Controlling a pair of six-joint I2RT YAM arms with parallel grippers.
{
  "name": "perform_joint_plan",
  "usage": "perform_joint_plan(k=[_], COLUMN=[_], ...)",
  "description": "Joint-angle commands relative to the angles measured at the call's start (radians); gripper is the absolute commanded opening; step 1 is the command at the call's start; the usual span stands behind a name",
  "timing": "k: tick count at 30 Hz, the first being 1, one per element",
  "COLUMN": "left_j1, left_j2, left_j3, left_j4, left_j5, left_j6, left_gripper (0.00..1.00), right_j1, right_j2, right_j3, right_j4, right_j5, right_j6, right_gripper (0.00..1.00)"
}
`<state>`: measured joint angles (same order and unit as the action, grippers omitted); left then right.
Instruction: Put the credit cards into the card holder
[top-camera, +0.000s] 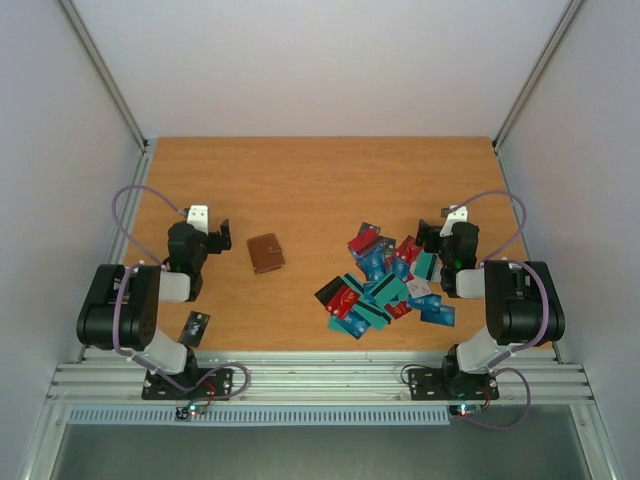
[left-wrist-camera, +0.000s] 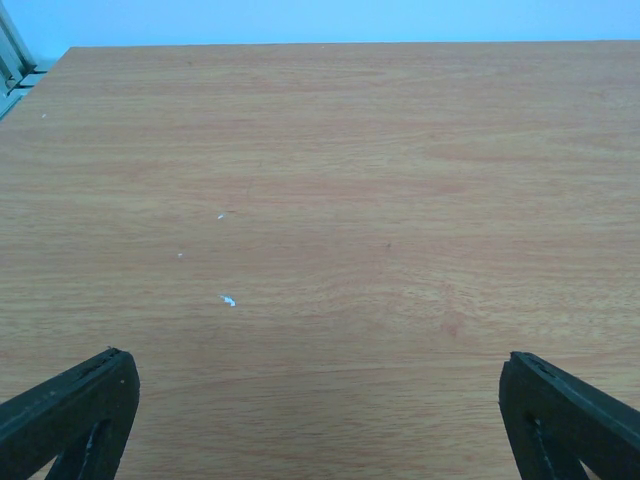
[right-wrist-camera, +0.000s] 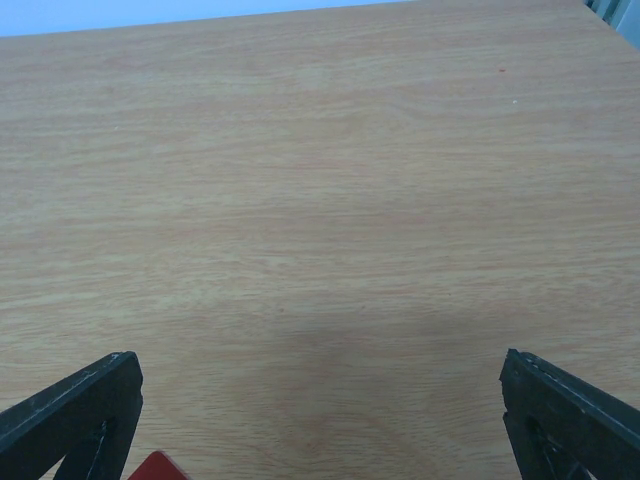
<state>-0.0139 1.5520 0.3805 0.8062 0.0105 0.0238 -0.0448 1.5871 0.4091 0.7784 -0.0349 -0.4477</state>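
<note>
The credit cards (top-camera: 385, 280) lie in a loose overlapping heap of teal, blue, red, black and white at the table's right centre. One dark card (top-camera: 195, 327) lies alone by the left arm's base. The card holder (top-camera: 266, 253), a small brown wallet, lies shut left of centre. My left gripper (top-camera: 212, 226) hovers just left of the holder, open and empty; in its wrist view the gripper (left-wrist-camera: 320, 425) frames only bare wood. My right gripper (top-camera: 442, 224) is open at the heap's right edge. In the right wrist view the gripper (right-wrist-camera: 320, 425) holds nothing, and a red card corner (right-wrist-camera: 155, 468) peeks in below.
The wooden table (top-camera: 320, 180) is walled by white panels at the back and both sides. Metal rails (top-camera: 320, 380) run along its near edge, where both arm bases are bolted. Small white flecks (left-wrist-camera: 228, 299) dot the wood ahead of the left gripper.
</note>
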Motion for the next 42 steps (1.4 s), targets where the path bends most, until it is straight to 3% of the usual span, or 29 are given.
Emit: perform_joint_plan(k=[1, 7, 16, 24, 30, 38, 42], left_j1=[-0.003, -0.005, -0.007, -0.006, -0.006, -0.027, -0.065], left_j2=[-0.018, -0.196, -0.424, -0.470, -0.381, -0.321, -0.281], left_j3=[0.032, 0.124, 0.323, 0.531, 0.668, 0.596, 0.527], left_j4=[0.054, -0.230, -0.749, -1.136, -1.413, -1.533, -1.516], left_j5=[0.011, 0.001, -0.005, 0.088, 0.246, 0.341, 0.348], left_j6=[0.008, 0.012, -0.059, -0.201, -0.325, -0.451, -0.493], left_gripper=[0.99, 0.99, 0.99, 0.99, 0.99, 0.89, 0.80], right_j1=[0.011, 0.025, 0.028, 0.028, 0.045, 0.122, 0.204], right_j2=[-0.005, -0.161, -0.419, -0.494, -0.512, -0.450, -0.460], right_j3=[0.002, -0.003, 0.214, 0.438, 0.575, 0.721, 0.689], right_j4=[0.068, -0.052, -0.534, -0.875, -1.106, -1.484, -1.585], right_j5=[-0.018, 0.032, 0.022, -0.019, -0.001, -0.285, -0.307], right_j6=[-0.031, -0.026, 0.035, 0.075, 0.160, 0.307, 0.323], right_gripper=[0.98, 0.99, 0.98, 0.99, 0.99, 0.99, 0.99])
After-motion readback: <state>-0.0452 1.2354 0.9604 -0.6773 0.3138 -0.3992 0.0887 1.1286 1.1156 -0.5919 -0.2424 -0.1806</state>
